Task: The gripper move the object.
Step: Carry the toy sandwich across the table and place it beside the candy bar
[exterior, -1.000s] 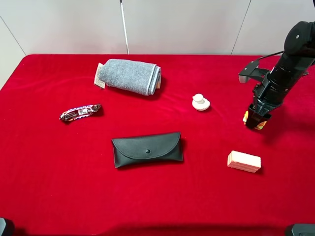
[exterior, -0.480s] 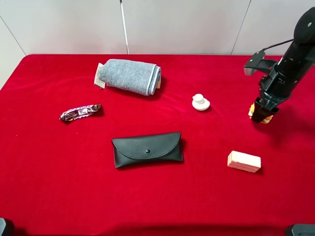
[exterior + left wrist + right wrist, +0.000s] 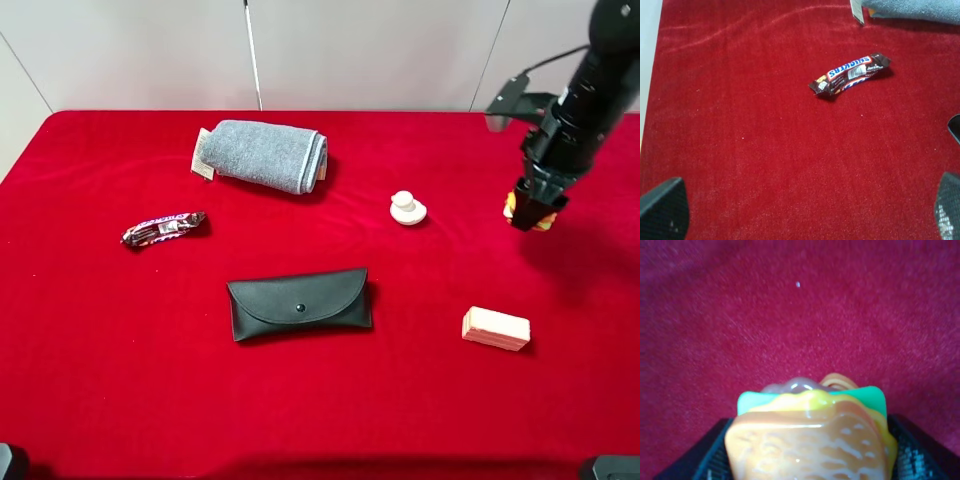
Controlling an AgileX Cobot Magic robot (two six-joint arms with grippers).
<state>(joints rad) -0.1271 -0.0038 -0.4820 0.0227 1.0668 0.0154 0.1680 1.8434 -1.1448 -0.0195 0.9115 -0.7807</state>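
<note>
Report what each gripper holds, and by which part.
The right gripper is shut on the small orange-tan toy sandwich, its fingers clamping two opposite side edges. The left gripper is open and holds nothing.

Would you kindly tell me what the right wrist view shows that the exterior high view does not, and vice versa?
Only the right wrist view: the toy sandwich close up, with green, yellow and dark layers. Only the exterior high view: the grey towel, candy bar, black case, white knob and pale block. Both: the red cloth and the toy sandwich clamped in the right hand.
</note>
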